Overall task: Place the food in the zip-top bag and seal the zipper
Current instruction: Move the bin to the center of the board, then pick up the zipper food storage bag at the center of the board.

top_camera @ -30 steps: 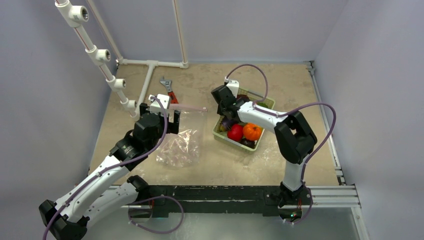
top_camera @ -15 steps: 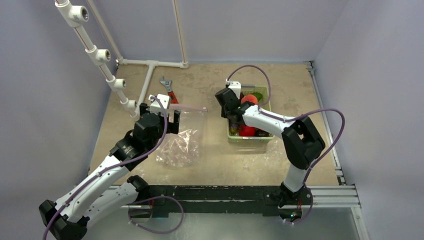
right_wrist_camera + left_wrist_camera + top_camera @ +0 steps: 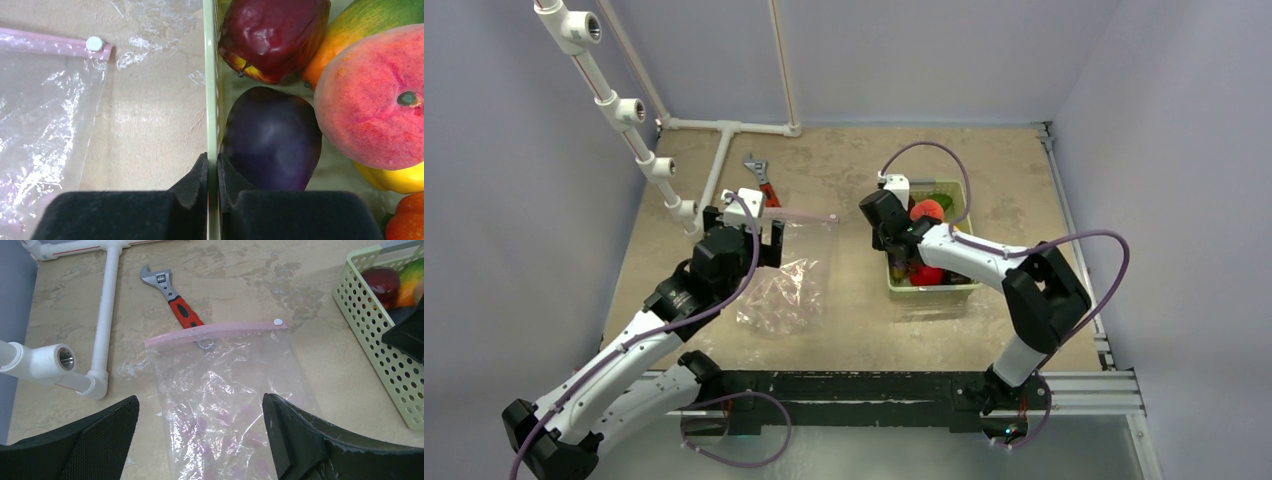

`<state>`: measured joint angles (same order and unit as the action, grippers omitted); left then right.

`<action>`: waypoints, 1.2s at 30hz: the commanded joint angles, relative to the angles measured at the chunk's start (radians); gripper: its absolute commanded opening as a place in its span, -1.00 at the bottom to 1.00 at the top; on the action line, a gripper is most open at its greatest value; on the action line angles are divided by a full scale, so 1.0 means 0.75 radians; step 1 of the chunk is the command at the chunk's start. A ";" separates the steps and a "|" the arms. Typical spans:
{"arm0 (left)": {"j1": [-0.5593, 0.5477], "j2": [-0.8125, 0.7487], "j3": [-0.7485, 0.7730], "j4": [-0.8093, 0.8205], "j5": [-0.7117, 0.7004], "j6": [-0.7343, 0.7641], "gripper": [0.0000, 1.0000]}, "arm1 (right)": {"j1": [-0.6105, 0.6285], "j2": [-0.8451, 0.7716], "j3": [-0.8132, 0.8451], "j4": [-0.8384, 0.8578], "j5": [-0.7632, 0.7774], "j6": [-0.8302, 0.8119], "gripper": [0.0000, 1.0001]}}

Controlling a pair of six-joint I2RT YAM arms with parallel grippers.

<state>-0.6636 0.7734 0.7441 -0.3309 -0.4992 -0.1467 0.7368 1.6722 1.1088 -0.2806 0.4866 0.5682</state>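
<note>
While the right gripper [image 3: 212,172] clamps the mesh basket [image 3: 210,75] wall, having dragged it to the right, the left gripper [image 3: 200,405] hovers spread over the centre-frame zip-top bag [image 3: 225,390].

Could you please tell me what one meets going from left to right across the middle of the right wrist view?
zip-top bag → bare tabletop → green basket wall → purple toy fruit → peach-coloured toy fruit
</note>
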 commanded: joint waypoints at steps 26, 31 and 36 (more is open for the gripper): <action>-0.005 0.014 0.043 0.005 -0.054 -0.023 0.83 | 0.101 -0.214 0.148 0.165 -0.457 0.066 0.45; -0.006 0.012 0.041 0.003 -0.054 -0.025 0.83 | 0.112 -0.160 0.087 0.258 -0.506 0.140 0.67; -0.007 0.012 0.044 0.006 -0.051 -0.023 0.83 | 0.114 -0.120 0.027 0.346 -0.546 0.220 0.91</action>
<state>-0.6636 0.7868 0.7441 -0.3321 -0.5282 -0.1474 0.8181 1.5688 1.1610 -0.1158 0.1265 0.6636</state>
